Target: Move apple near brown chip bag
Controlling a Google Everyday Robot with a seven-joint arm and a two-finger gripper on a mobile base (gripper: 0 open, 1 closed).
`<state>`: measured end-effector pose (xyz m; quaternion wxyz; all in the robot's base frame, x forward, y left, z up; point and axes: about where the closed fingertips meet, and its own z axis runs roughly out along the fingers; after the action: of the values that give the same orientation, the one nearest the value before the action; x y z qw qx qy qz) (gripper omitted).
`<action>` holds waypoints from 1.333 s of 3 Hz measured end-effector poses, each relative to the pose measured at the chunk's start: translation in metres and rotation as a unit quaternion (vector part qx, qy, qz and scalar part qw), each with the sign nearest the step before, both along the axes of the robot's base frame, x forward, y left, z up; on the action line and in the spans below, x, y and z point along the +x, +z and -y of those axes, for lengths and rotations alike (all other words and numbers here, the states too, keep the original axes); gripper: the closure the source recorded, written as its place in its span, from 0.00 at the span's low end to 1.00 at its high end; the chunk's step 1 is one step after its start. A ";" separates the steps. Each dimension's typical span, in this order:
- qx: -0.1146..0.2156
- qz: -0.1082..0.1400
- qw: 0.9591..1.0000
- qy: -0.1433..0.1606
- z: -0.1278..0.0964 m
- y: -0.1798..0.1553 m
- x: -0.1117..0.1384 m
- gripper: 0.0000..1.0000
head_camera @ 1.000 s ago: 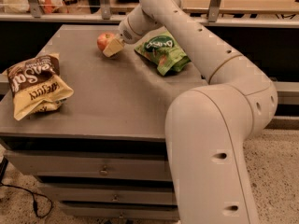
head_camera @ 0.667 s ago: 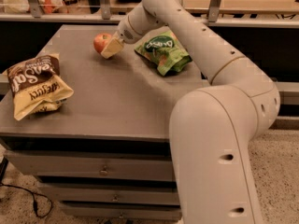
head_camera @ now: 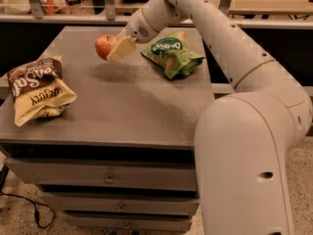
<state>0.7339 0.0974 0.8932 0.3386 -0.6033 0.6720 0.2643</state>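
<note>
From where I stand, the worry is the grip: the gripper (head_camera: 114, 48) has the apple (head_camera: 103, 46) pinched from the side. Only one tan finger pad (head_camera: 122, 48) shows against its right flank, the other being hidden behind the fruit. A round, smooth apple held that way could roll out if the arm swings fast toward the left edge, and it might then run off the tabletop (head_camera: 132, 111), which has no lip that I can see. The second risk is at the far end of the trip. The brown chip bag (head_camera: 36, 88) lies crumpled along the left edge toward the front-left corner, partly overhanging. If the apple comes down too close, it could shove the bag over the side or land on top of it rather than beside it. For now the apple hangs clear of the surface near the far edge, left of centre, with its shadow just below, well apart from the brown bag. The green chip bag (head_camera: 172, 56) sits to its right, toward the far-right corner. The arm (head_camera: 230, 48) rises from the base at the front-right corner, bends, and stretches across above the green bag, wrist angled down and leftward.
</note>
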 end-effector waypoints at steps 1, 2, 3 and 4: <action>-0.004 -0.022 0.999 0.046 0.002 0.001 -0.045 1.00; -0.018 -0.057 0.994 0.094 -0.016 -0.020 -0.113 1.00; -0.030 -0.074 0.990 0.114 -0.029 -0.038 -0.145 1.00; -0.054 -0.071 0.990 0.108 -0.044 -0.055 -0.159 1.00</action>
<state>0.5751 0.1412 0.8382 0.2267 -0.6694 0.6383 0.3051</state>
